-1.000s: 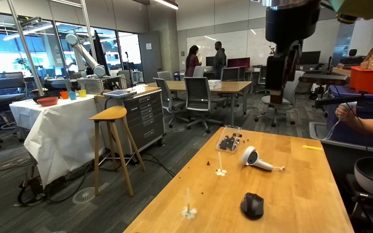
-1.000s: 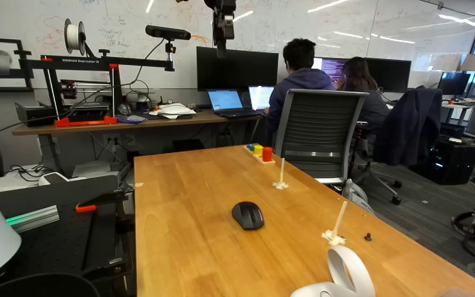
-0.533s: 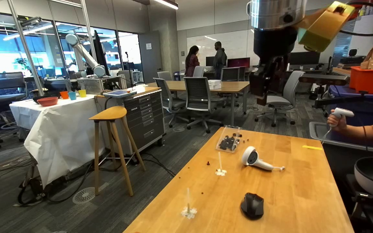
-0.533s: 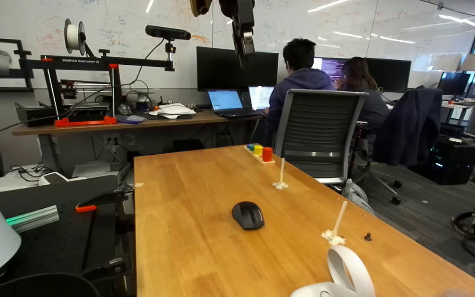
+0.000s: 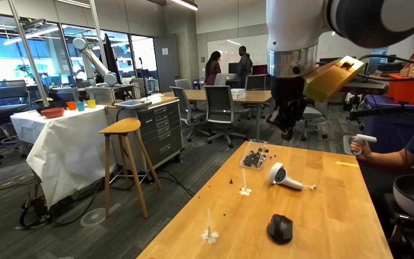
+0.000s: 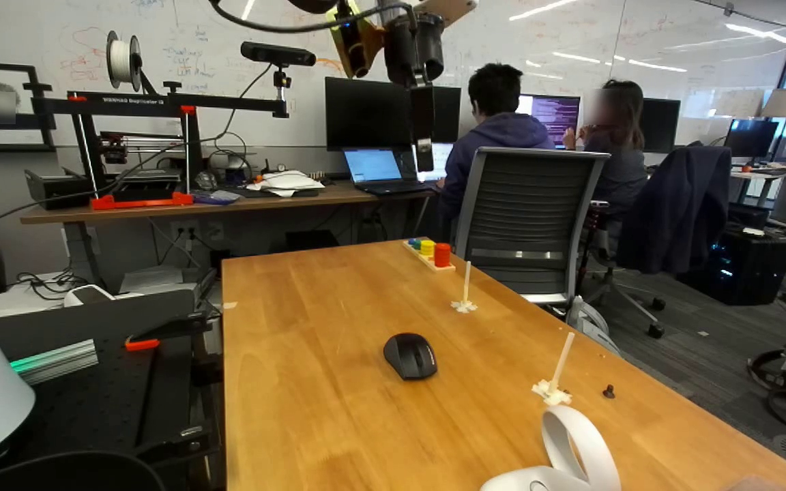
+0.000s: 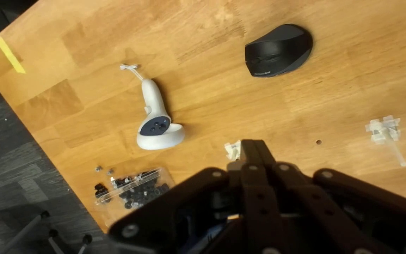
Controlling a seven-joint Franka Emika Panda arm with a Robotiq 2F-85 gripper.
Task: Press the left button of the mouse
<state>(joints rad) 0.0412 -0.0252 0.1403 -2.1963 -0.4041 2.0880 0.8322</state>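
Gripper (image 7: 254, 151): lower than a second ago in both exterior views, with more of the arm (image 5: 294, 27) showing above it; it hangs well above the wooden table (image 7: 206, 98), pressed together and pinching nothing — a fit shape for a poke.
Mouse (image 7: 278, 51): unmoved over that second; it lies on the table, upper right in the wrist view, the gripper well apart from it.
Left button (image 7: 260, 67): untouched; the front end seems to face the left of the wrist view, so this is likely the lower half of that end.
Meaning for the task: the step in hand looks like the approach, the press not yet done; next probably comes crossing to the mouse, lining up, then a slow straight push.
Far peg (image 5: 244, 179): upright, its taped base just beside the gripper's end in the wrist view — the height between them cannot be told, so a low sideways sweep could knock it.
Near peg (image 5: 208, 220): upright, left of the mouse in an exterior view.
White controller (image 7: 152, 95): beyond the mouse's front, off the straight line from gripper to mouse in the wrist view.
Clear tray (image 7: 132, 186): holds dark parts (image 7: 145, 194), near the table's edge.
Risk: the domed shell may slide under an off-centre push.
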